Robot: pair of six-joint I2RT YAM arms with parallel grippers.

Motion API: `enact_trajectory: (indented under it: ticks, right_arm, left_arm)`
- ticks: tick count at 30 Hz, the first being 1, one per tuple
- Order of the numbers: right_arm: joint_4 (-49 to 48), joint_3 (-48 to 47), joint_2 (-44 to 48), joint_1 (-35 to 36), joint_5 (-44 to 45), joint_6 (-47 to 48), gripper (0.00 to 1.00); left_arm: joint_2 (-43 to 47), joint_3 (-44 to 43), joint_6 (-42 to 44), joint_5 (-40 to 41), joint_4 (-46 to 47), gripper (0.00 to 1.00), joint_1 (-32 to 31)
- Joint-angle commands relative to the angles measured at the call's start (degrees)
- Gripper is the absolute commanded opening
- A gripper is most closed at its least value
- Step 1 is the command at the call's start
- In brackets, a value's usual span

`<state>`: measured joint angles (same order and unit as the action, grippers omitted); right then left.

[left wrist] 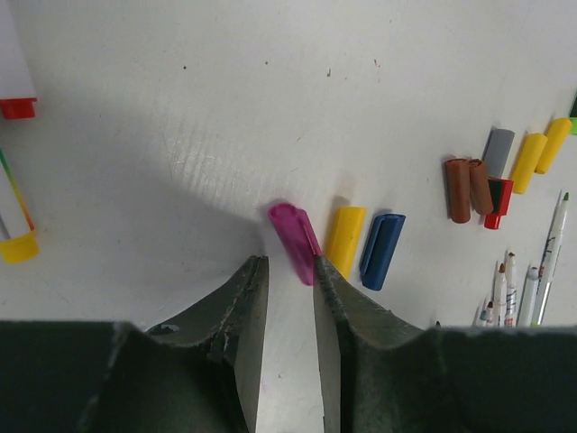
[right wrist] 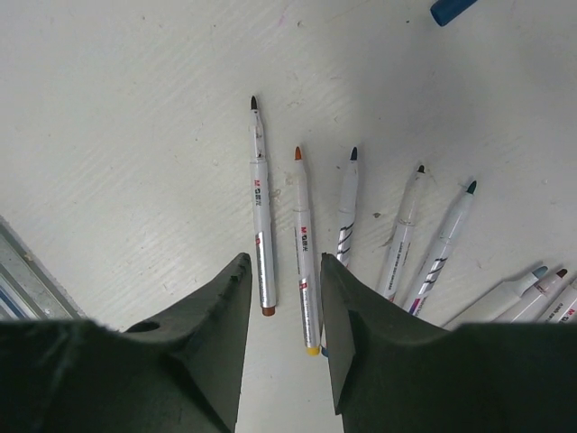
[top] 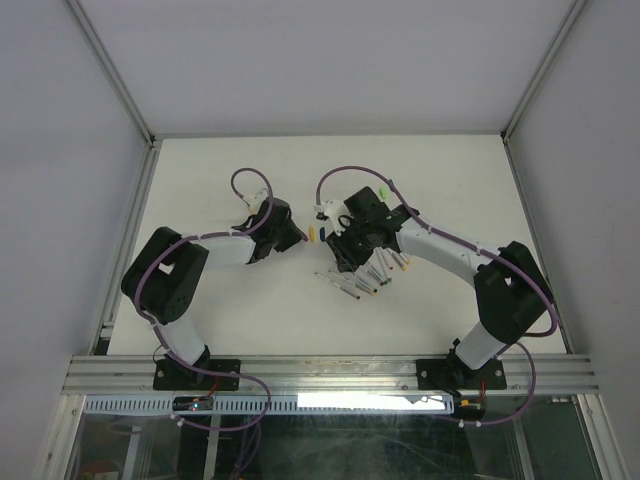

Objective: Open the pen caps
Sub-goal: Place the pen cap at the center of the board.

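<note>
Ten caps (left wrist: pixel 344 239) (about), about ten pens (right wrist: pixel 260 225).

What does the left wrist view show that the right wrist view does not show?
Only the left wrist view: a magenta cap, a yellow cap, and a group of brown, grey, red and yellow caps. Only the right wrist view: the black-tipped pen and the orange-tipped pen at full length, and a metal rail at the lower left. Both: the white table, uncapped pens, a blue cap (probably the same one), and an open gripper holding nothing: the left gripper and the right gripper.
</note>
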<state>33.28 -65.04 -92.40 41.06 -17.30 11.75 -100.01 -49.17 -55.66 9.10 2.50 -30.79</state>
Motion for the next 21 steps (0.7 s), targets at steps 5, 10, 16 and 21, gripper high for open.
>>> enact_trajectory:
  ticks: [5, 10, 16, 21]
  right_arm:
    - [-1.37, -1.94, 2.77, -0.58, -2.09, 0.73, 0.39]
    - [-1.37, -1.85, 3.63, -1.04, -3.53, 1.09, 0.40]
    - [-1.06, -1.57, 5.25, -1.95, -7.81, 3.22, 0.45]
    - [-0.48, -1.50, 6.41, -2.72, -10.58, 4.48, 0.46]
  left_arm:
    - [1.77, -0.91, 3.23, 3.19, -4.63, 0.33, -0.40]
    - [6.94, -0.19, 5.07, 4.04, -4.71, 0.35, -0.41]
    - [14.93, 2.80, 11.87, 5.21, -2.03, 0.46, -0.33]
    - [22.37, 9.80, 20.11, 8.76, 5.14, 0.81, 0.58]
